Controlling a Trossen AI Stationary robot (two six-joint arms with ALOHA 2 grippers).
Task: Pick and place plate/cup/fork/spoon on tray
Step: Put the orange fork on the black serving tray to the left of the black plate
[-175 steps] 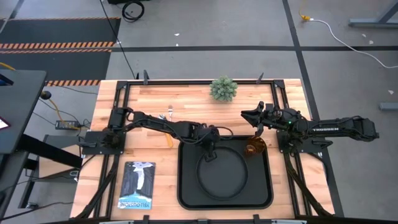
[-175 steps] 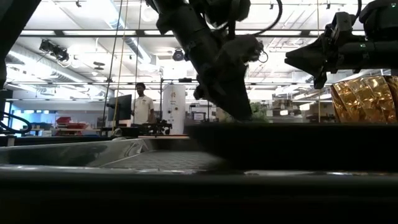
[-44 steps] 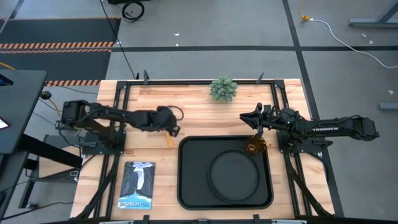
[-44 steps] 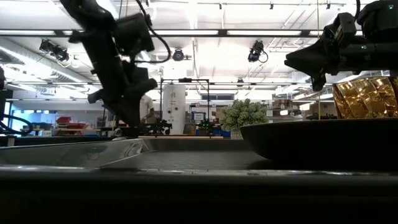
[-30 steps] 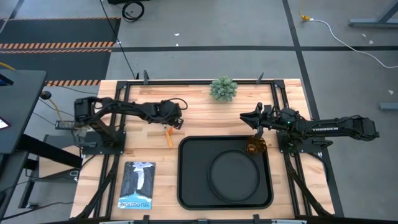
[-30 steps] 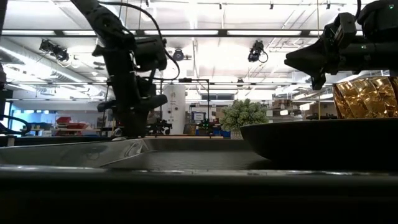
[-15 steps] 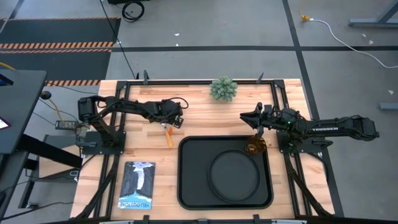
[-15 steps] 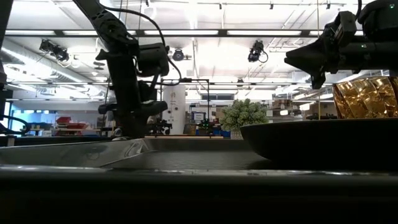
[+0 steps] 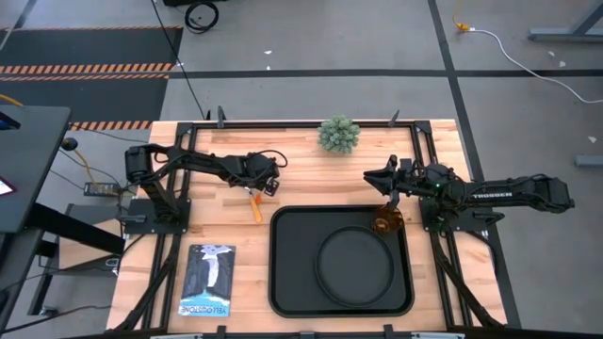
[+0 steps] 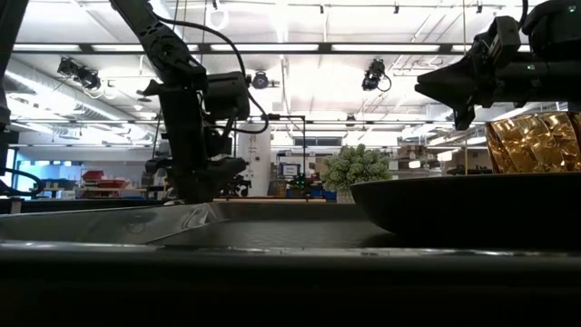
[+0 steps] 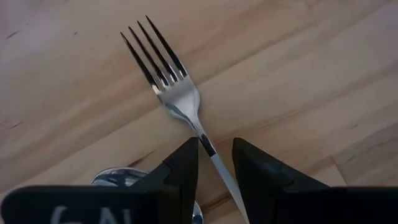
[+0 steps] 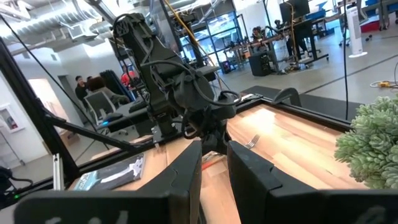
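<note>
The fork (image 11: 163,68) lies flat on the wooden table, and its silver tines also show in the right wrist view. My left gripper (image 11: 216,146) points down over it (image 9: 268,185), narrowly open, with one finger on each side of the fork's metal neck. The spoon's bowl (image 11: 117,177) peeks out beside one finger. An orange handle (image 9: 255,209) sticks out toward the tray. The black plate (image 9: 353,265) and the amber cup (image 9: 383,224) stand on the black tray (image 9: 283,282). My right gripper (image 9: 370,176) hovers narrowly open and empty, just beyond the cup.
A small potted plant (image 9: 338,135) stands at the table's far edge. A booklet (image 9: 207,280) lies near the front left, beside the tray. Bare wood lies between the utensils and the plant.
My left gripper has moved toward the table's left, over the fork, and come a little lower. The fork, spoon and cup have stayed where they were, but the plate has shifted a little to the right. My right arm has kept still.
</note>
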